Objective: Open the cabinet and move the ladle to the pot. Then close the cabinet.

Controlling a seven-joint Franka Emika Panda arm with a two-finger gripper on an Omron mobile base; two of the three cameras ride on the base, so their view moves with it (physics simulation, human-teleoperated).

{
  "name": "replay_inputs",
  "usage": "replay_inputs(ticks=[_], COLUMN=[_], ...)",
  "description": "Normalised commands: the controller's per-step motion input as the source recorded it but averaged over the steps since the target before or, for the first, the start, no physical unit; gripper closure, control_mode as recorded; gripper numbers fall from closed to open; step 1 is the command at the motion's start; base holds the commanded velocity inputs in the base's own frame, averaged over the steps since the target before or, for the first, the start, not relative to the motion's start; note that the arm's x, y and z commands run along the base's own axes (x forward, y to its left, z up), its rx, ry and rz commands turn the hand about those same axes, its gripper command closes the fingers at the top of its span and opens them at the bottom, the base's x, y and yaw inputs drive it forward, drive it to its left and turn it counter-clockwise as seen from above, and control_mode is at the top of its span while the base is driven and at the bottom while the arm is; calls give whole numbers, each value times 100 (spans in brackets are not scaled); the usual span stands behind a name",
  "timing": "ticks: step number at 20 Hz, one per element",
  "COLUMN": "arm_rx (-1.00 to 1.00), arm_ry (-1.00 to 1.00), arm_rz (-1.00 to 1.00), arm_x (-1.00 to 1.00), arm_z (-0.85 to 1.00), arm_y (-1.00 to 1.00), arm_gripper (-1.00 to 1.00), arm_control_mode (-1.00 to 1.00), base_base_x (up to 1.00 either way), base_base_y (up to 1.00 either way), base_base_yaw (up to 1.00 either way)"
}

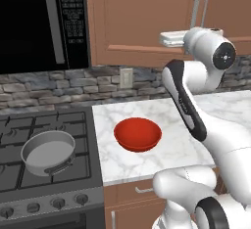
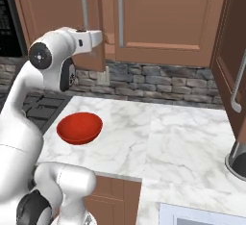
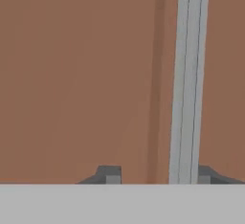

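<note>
The reddish-brown cabinet hangs above the counter with its left door slightly ajar and the right one shut, so the ladle is hidden. My gripper is raised against the doors at the lower end of the silver bar handles. In the hand view one handle runs down between my fingertips. It sits close against the right finger, and the left finger stands apart from it. The jaws are open around the bar. The grey pot rests on the stove at lower left.
A red bowl sits on the marble counter below my arm. The black microwave hangs left of the cabinet. In the right base view, a tall wooden panel with a handle stands at the right edge.
</note>
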Motion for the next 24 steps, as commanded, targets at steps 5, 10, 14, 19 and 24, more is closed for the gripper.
replay_inputs(ticks=[5,10,14,19,24], arm_rx=[0,0,1,18,22], arm_ry=[0,6,8,14,3], arm_rz=[-11,-14,-13,-4,0], arm_x=[-100,-100,-100,-49,-21], arm_z=[40,46,39,6,-5], arm_y=[94,93,81,26,-13], arm_gripper=[100,100,100,-100,-100], arm_control_mode=[-100,-100,-100,-100,-100], base_base_x=[0,0,0,0,0], base_base_y=[0,0,0,0,0], base_base_yaw=[0,0,0,0,0])
